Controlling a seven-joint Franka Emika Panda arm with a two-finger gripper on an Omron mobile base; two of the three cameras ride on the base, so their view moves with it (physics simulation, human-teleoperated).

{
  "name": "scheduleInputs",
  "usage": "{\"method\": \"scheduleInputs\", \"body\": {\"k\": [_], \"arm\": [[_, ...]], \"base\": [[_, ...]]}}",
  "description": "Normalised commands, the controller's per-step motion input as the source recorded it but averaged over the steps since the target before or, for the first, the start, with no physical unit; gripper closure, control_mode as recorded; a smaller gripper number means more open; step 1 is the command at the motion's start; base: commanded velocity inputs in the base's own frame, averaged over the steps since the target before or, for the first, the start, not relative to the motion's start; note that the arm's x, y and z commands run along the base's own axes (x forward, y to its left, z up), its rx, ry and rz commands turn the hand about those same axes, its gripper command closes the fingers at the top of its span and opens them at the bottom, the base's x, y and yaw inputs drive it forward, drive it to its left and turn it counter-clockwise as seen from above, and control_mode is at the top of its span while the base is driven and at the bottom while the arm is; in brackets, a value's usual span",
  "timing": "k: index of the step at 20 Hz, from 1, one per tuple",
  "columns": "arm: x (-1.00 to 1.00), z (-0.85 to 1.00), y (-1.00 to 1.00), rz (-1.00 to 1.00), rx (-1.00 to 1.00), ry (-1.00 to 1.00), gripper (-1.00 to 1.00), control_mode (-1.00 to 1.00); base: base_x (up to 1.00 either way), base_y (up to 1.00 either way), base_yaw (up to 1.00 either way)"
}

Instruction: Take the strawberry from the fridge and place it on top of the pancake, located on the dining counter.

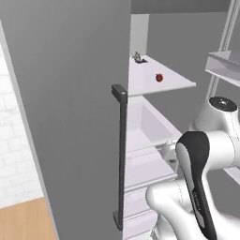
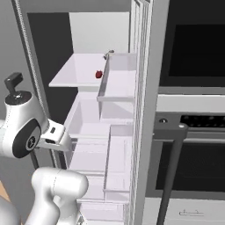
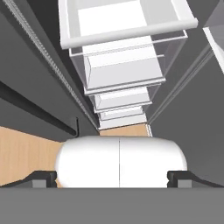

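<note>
The fridge (image 1: 70, 122) stands open, its white shelf and clear drawers showing. On the upper shelf (image 2: 74, 72) lies the strawberry (image 1: 159, 77) (image 2: 99, 74), small and red, near the shelf's front edge. My gripper (image 3: 112, 178) is open with nothing between its fingers. It hangs well below the shelf in front of the drawers and points down along them toward the wooden floor. The pancake and the dining counter are out of view.
A small grey-brown object (image 1: 137, 57) sits at the back of the same shelf. The grey left door with its dark bar handle (image 1: 121, 154) stands close on the left. Door bins (image 2: 118, 83) and a black oven column (image 2: 193, 110) lie to the right.
</note>
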Motion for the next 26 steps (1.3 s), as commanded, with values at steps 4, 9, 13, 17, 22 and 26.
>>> {"method": "scheduleInputs", "body": {"k": [4,9,13,17,22,26], "arm": [[0.0,0.0,0.0,0.0,0.0,0.0,-1.0,1.0],[0.0,0.0,0.0,0.0,0.0,0.0,-1.0,1.0],[0.0,0.0,0.0,0.0,0.0,0.0,-1.0,1.0],[0.0,0.0,0.0,0.0,0.0,0.0,-1.0,1.0],[0.0,0.0,0.0,0.0,0.0,0.0,-1.0,1.0],[0.0,0.0,0.0,0.0,0.0,0.0,-1.0,1.0]], "base": [[0.0,-0.04,-0.19],[0.26,0.0,-0.04],[0.55,0.0,0.0],[0.26,-0.04,0.02],[0.0,-0.29,0.0],[0.0,-0.34,0.0]]}}
